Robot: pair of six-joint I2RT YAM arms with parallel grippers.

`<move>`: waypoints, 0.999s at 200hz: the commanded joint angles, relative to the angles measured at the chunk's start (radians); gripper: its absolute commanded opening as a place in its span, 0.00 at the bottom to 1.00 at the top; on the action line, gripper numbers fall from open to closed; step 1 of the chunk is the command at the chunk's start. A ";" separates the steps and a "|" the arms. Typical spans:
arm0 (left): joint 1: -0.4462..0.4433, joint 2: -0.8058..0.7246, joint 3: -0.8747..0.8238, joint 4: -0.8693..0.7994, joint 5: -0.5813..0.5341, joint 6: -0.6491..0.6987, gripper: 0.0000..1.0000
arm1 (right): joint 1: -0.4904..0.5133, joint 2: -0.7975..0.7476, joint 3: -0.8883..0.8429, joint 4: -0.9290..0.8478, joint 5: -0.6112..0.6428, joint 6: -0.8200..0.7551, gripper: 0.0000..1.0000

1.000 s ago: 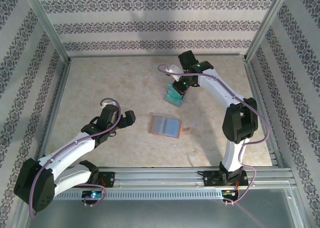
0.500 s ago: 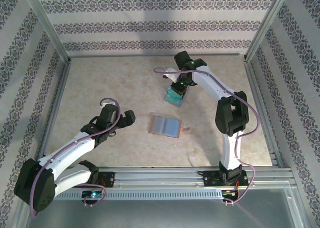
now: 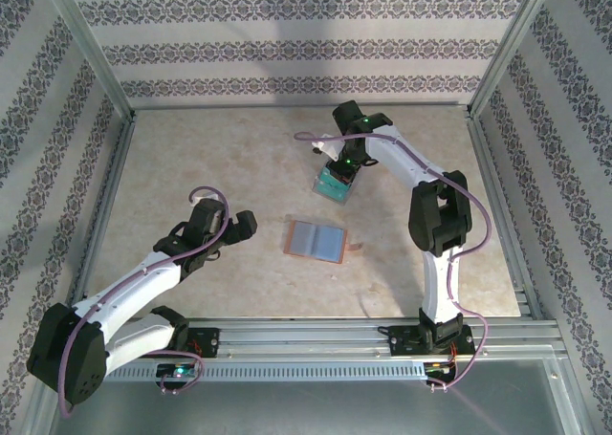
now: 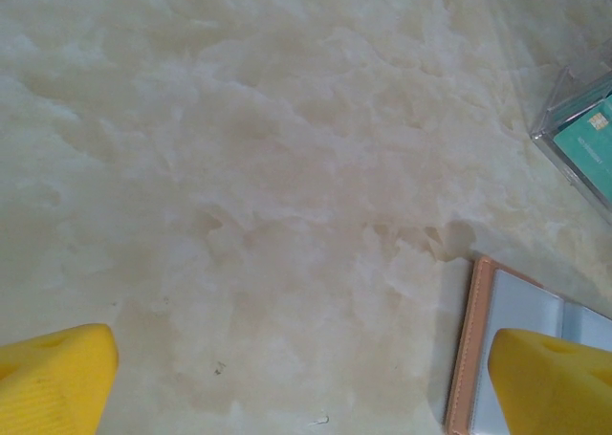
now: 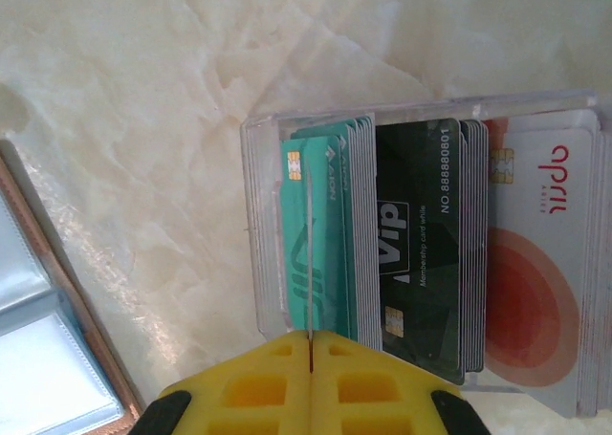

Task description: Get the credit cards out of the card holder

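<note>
Yellow pads of my right claw point(image 5: 310, 347) were pinched together on one card point(image 5: 310, 253), seen edge-on, so I could not tell its colour. Within the last second that arm had drawn its elbow in and lowered the card over the clear box point(image 5: 251, 215) just beyond the holder point(image 3: 316, 241). The holder lay open and flat. I judged this card freed and ready to drop among the others. My left claw point(image 4: 301, 373) hung wide apart left of the holder, unmoved.
</note>
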 commanded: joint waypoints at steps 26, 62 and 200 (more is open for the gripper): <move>0.019 -0.012 -0.004 -0.029 0.018 -0.010 0.99 | -0.009 0.039 0.041 -0.031 0.018 -0.010 0.00; 0.020 -0.010 -0.005 -0.029 0.017 -0.016 0.99 | -0.009 0.053 0.051 -0.029 0.019 -0.003 0.01; 0.025 -0.024 -0.006 -0.041 0.013 -0.012 0.99 | -0.008 0.017 0.052 -0.011 0.020 0.042 0.27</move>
